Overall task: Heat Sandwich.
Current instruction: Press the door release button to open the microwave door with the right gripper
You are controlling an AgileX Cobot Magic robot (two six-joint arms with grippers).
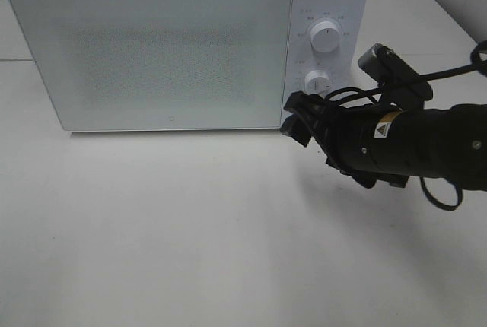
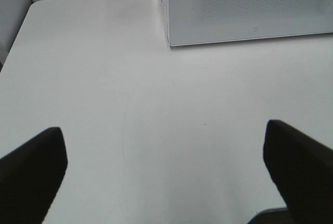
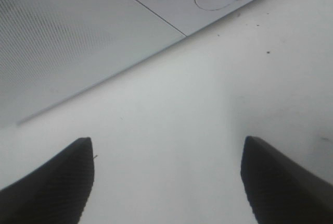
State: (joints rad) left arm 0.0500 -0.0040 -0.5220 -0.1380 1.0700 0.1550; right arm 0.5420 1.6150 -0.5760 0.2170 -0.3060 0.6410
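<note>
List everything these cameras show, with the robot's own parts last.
microwave: one, white, door shut, at the back of the table.
knobs: two, white, one above the other on the microwave's right panel.
table: one, white, under everything.
sandwich: none in view.
right arm: one, black, reaching in from the right.
right gripper: one, black, open and empty, by the microwave's lower right corner.
left gripper: one, black, open and empty, over bare table.

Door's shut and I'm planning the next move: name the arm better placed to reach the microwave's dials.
Right. The right gripper, open, sits close to the microwave's lower dial. The left gripper, open, hangs over table by the opposite corner.
</note>
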